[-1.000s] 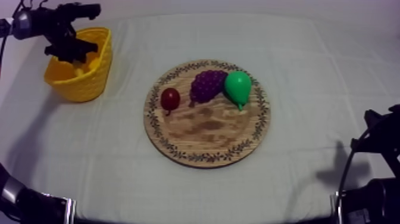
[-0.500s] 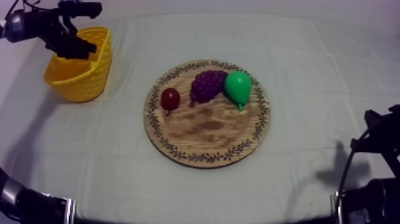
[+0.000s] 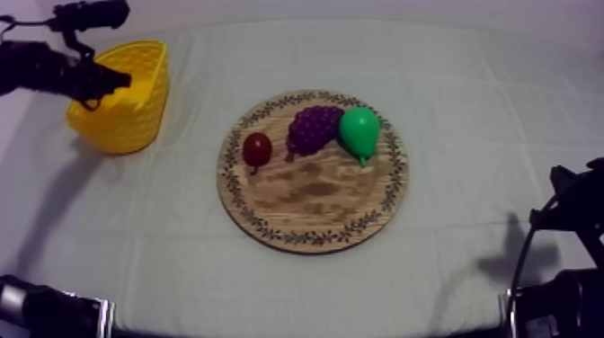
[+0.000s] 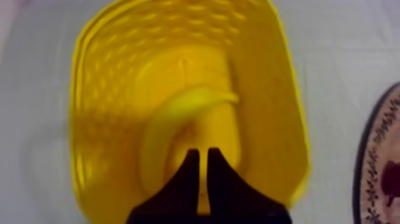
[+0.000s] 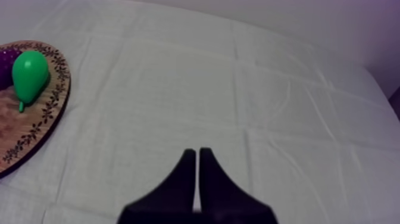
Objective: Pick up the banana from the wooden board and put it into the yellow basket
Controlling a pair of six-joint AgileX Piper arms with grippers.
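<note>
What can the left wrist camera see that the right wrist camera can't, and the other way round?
Left wrist view: the yellow basket with the banana lying inside, below the left gripper. Right wrist view: the green pear, a bit of the grapes, and the right gripper over bare cloth. Both: the wooden board with its patterned rim, the cloth, and black fingers lying together, holding nothing.

Our top camera sits high over the table (image 3: 467, 117) and looks down on it at a slant, far enough off to take in all of it. Our left wrist camera sits close behind the left gripper (image 4: 202, 156), facing down into the yellow basket (image 4: 107, 89) just beneath its tips. Our right wrist camera looks low and forward past the right gripper (image 5: 196, 156), with the pear (image 5: 30, 74) well ahead. All three views share the wooden board (image 3: 312, 171).
</note>
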